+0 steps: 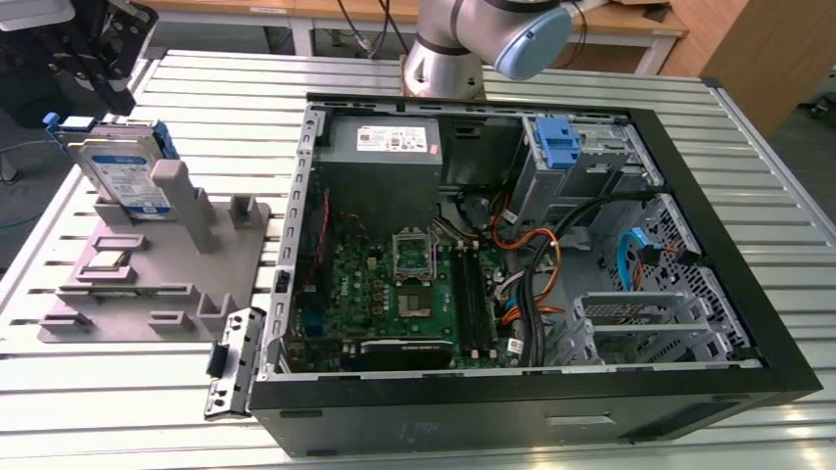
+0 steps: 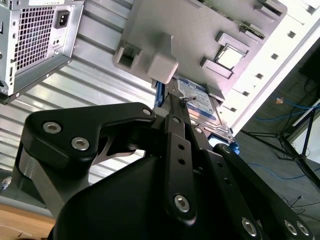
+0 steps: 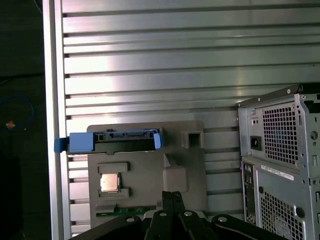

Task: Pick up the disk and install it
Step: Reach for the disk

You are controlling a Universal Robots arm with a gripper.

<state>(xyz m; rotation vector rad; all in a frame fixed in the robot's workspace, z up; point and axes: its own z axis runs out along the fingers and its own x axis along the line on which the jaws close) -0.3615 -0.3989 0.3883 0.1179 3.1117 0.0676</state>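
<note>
Second wrist view shows the gripper (image 2: 173, 101), closed on nothing, above the disk (image 2: 201, 101), not touching it.

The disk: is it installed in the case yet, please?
Out: the disk stands on edge in the grey fixture beside the case.

Exterior view's lit pretty evenly, soft light from overhead. There's just a mild sheen on the table (image 1: 235, 88) slats, and it gets murky deep inside the computer case (image 1: 523, 421). In the first wrist view, glare blows out whole bands of slats. In the second wrist view the gripper (image 2: 175, 99) reads near-black against a washed-out background.
</note>
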